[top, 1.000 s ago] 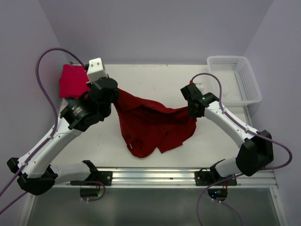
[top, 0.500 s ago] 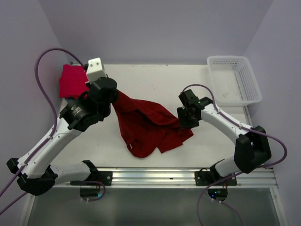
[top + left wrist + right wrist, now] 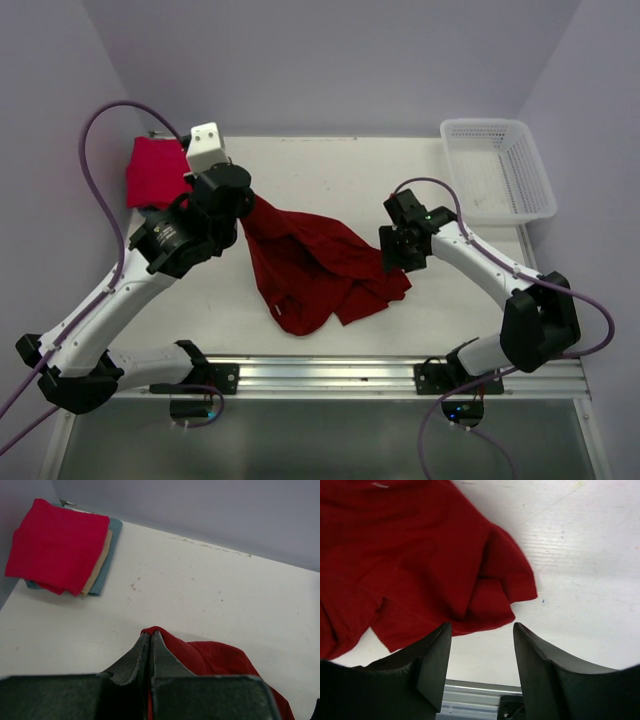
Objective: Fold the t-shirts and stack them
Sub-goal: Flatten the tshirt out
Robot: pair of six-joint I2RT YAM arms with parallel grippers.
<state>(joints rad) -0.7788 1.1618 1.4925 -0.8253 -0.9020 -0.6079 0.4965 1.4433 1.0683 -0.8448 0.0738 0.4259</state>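
Crimson t-shirt (image 3: 320,265) lies crumpled on a white counter (image 3: 330,170), with one corner raised off the surface. The left tool (image 3: 150,647) is pressed together on that raised corner, at the shirt's far left edge, pinching a peak of cloth. The right tool (image 3: 481,627) hovers over the shirt's right edge with its jaws spread, holding nothing.

Beyond the shirt's far left corner sits a folded stack: a pinkish-red t-shirt (image 3: 57,545) on top, a tan layer (image 3: 100,555) beneath it, and a blue-grey t-shirt (image 3: 114,530) at the bottom. Well off to the shirt's far right stands a white mesh basket (image 3: 535,175).

The cloth looks light, soft and limp, so it will likely sag and bunch wherever it is unsupported. A good second hold is probably a hem or sleeve edge on the right side, opposite the pinched corner, so the shirt can be stretched flat.
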